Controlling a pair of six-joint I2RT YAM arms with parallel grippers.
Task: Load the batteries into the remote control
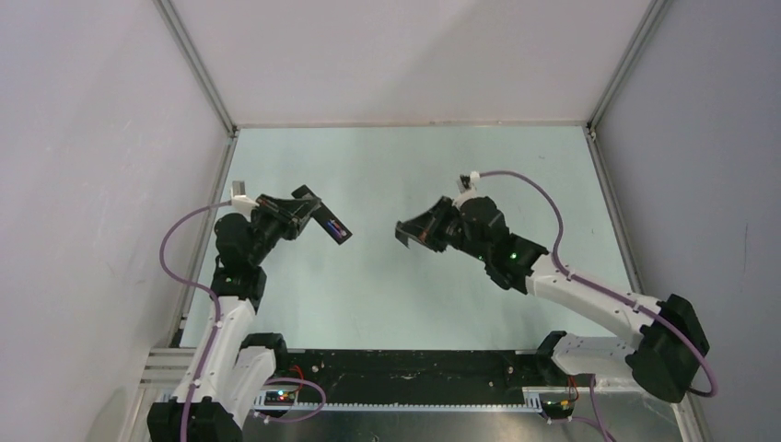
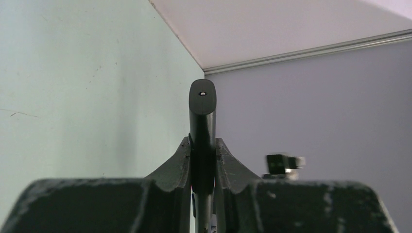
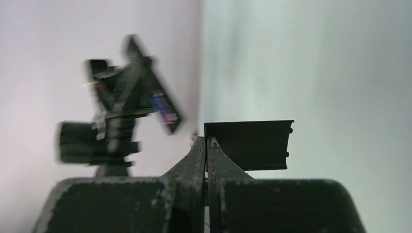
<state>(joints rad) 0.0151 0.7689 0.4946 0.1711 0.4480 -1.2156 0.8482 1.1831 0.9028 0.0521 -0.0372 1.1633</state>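
Left claw (image 2: pixel 202 143) clamps remote control (image 2: pixel 202 103); right claw (image 3: pixel 206 141) pinches probable cover (image 3: pixel 250 144).

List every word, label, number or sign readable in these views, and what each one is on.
None can be read.
The battery in the remote control: coloured label, too small and blurred to read.
The black cover plate: no print shows.

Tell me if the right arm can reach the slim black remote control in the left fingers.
Probably yes: only open air separates the right fingers from the remote control, though they hold a flat black plate.
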